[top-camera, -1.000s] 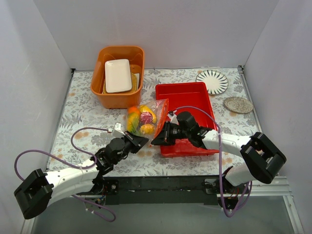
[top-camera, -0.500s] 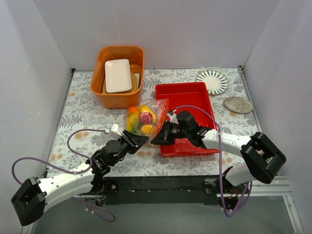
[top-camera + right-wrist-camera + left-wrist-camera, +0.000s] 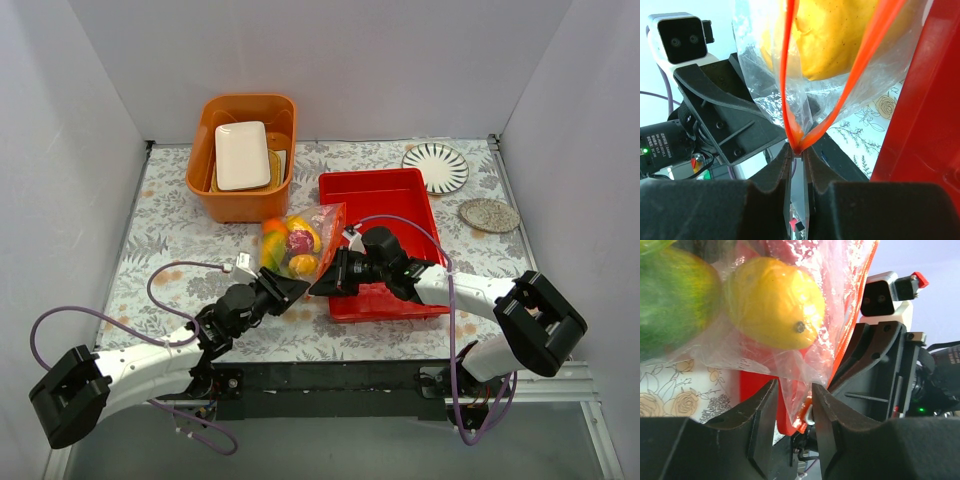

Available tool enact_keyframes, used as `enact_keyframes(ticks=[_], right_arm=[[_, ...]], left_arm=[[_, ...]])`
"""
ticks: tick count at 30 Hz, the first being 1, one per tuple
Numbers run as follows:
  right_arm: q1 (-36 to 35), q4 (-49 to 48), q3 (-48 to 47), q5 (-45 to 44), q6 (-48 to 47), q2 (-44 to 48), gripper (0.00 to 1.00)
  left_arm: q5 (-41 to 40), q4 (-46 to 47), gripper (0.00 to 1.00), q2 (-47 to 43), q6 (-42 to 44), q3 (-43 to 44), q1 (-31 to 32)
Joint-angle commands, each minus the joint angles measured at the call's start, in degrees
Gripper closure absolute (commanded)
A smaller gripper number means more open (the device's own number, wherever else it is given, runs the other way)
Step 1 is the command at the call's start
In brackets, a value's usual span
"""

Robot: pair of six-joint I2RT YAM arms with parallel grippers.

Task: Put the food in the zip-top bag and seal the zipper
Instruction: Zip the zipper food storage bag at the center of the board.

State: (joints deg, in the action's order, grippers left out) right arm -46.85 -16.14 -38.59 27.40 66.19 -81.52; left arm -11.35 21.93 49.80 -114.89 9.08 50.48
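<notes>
The zip-top bag (image 3: 296,245) lies between the orange tub and the red tray, with several toy fruits inside. In the left wrist view a yellow fruit (image 3: 775,302) and a green mango (image 3: 675,295) press against the clear film. My right gripper (image 3: 799,149) is shut on the near end of the orange-red zipper (image 3: 784,75), whose two strips spread apart above the pinch. My left gripper (image 3: 794,385) sits right beside it at the bag's near corner, jaws slightly apart with loose bag film hanging between them. In the top view the two grippers, left (image 3: 291,291) and right (image 3: 324,284), nearly touch.
An orange tub (image 3: 205,190) holding a white rectangular plate (image 3: 242,155) stands behind the bag. A red tray (image 3: 385,195) is under my right arm. A striped plate (image 3: 435,167) and a grey disc (image 3: 489,214) lie at the back right.
My left arm and its cable shifted a little and came back; its gripper stays at the bag's near corner. The right gripper and the bag have not moved.
</notes>
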Motion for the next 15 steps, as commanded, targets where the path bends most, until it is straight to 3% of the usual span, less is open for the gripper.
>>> enact_keyframes(ticks=[1,5,10,15], right_arm=[[0.00,0.41,-2.46,-0.15,-0.89,0.13,0.95],[0.00,-0.20,-2.46,0.38,-0.45,-0.40,0.95],[0.00,-0.47,-2.28,0.38,-0.45,-0.13,0.95],[0.09,-0.21,-2.28,-0.32,-0.63,0.57,0.95]], left_arm=[[0.37,2.15,0.69,-0.76,-18.70,1.03,0.15],[-0.25,0.30,0.76,-0.93,-18.44,2.17,0.23],[0.02,0.39,1.00,0.12,-18.26,2.78,0.23],[0.98,-1.01,1.00,0.91,-17.83,3.57,0.23]])
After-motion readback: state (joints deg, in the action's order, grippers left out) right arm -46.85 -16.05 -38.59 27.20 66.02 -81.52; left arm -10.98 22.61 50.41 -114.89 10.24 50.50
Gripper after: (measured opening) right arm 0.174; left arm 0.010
